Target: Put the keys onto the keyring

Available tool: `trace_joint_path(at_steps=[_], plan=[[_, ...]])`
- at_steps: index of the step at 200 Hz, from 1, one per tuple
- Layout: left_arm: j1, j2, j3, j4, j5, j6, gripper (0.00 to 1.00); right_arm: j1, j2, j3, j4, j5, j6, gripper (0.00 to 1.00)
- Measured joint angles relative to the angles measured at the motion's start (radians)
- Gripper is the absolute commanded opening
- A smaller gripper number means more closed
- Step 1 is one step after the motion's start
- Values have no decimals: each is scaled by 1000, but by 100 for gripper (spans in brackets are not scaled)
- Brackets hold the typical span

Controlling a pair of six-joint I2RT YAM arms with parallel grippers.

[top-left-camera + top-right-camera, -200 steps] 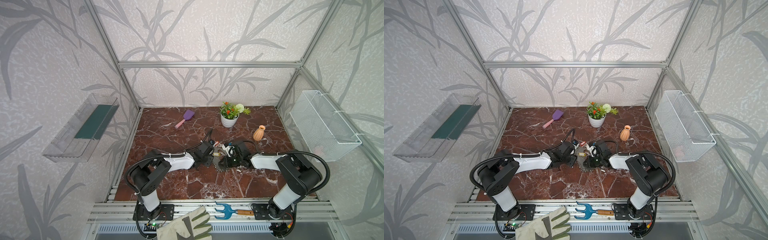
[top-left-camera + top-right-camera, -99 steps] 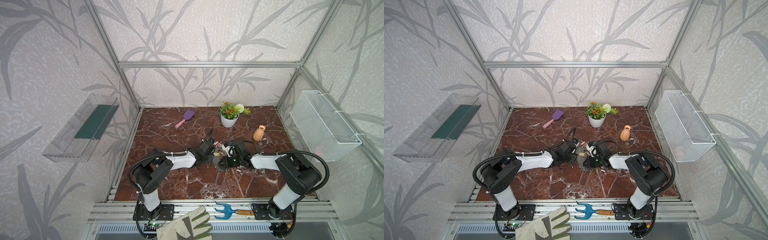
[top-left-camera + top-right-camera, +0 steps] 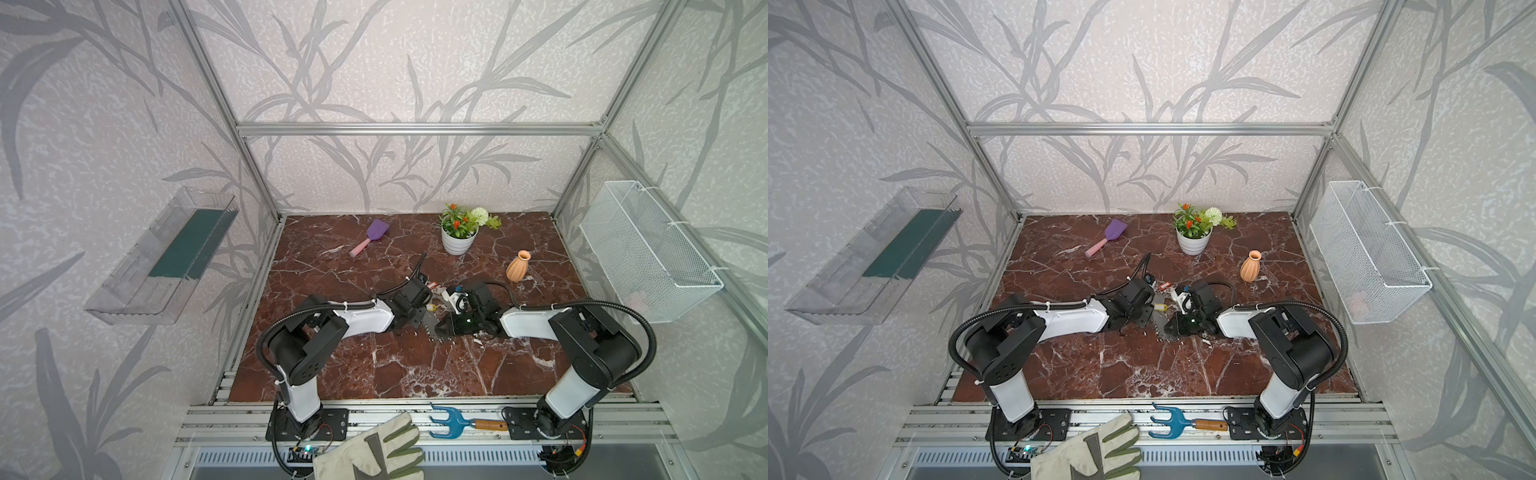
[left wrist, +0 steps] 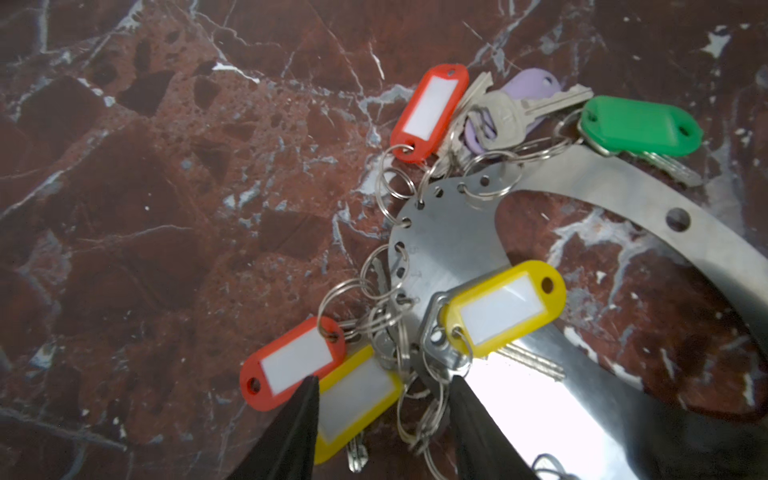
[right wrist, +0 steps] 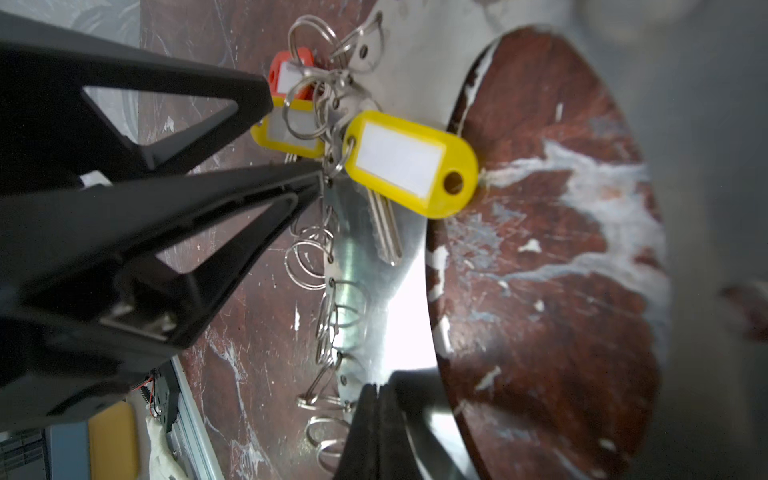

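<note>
The keyring (image 4: 453, 232) is a flat grey metal band lying on the marble, its edge fringed with silver rings (image 5: 309, 257). Keys hang on it: a red tag (image 4: 430, 110), a lilac one (image 4: 528, 85), a green one (image 4: 640, 129), a yellow one (image 4: 503, 307), and another red tag (image 4: 291, 361) over a second yellow tag (image 4: 357, 399). My left gripper (image 4: 382, 386) is open, its fingers either side of that lower yellow tag and loose rings. My right gripper (image 5: 376, 388) is shut on the band's ringed edge. In both top views the grippers meet mid-table over the keyring (image 3: 430, 324) (image 3: 1158, 320).
A purple scoop (image 3: 376, 232), a potted plant (image 3: 459, 241) and an orange vase (image 3: 517, 268) stand behind the arms. A blue hand rake (image 3: 451, 419) and a glove (image 3: 374, 453) lie on the front rail. A wire basket (image 3: 648, 257) hangs on the right wall, a clear shelf (image 3: 166, 257) on the left.
My left arm has edged slightly away from the front rail. The right arm and the keyring have stayed put.
</note>
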Motion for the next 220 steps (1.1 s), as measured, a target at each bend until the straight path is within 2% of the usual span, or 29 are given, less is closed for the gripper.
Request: trace_joint_path(at_steps=[69,125,220], plan=[[31,0,1,-21,-1,-17,53,0,23,0,26,-20,0,0],[61,-18,-23,-13,50,-33,55,0,35,1,44,-37,0,0],[121,-140,-96,-13,62,-59,54,0,39,1,48,-52,3,0]])
